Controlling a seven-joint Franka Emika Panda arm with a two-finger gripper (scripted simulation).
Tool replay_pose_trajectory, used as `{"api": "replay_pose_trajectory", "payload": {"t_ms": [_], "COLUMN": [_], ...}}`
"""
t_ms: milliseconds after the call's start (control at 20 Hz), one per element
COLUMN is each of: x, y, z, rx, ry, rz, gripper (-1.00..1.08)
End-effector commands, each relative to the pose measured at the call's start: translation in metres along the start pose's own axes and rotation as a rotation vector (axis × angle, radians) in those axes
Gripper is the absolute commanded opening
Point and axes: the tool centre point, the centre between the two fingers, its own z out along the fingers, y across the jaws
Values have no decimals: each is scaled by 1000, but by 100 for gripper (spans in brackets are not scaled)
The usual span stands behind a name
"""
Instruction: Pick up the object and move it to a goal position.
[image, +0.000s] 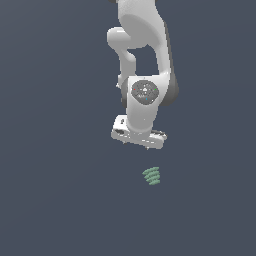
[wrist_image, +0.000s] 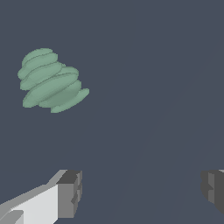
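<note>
The object (image: 152, 176), a tiny pale green stack of slanted ridges, lies on the dark floor (image: 55, 200), just nearer the exterior view than the gripper (image: 138, 140) and slightly to its right; it looks light and stiff, best pinched across its ribbed sides; the gripper hangs above, fingers (wrist_image: 69, 194) spread wide, holding nothing.

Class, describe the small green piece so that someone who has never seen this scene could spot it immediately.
Start at the white robot arm over the plain dark floor. Just below its gripper, slightly toward the exterior view's right, lies the green piece, apart from the open fingers. It is the only coloured thing there: tiny, pale green, ribbed like stacked slanted ridges.
</note>
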Motion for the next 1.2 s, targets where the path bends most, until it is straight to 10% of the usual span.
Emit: {"api": "replay_pose_trajectory", "payload": {"t_ms": [0, 1150], "x": [7, 60], "y": [-5, -55], "z": [1, 11], "rx": [3, 38], "ry": [3, 22], "rz": [67, 665], "gripper": [100, 100]}}
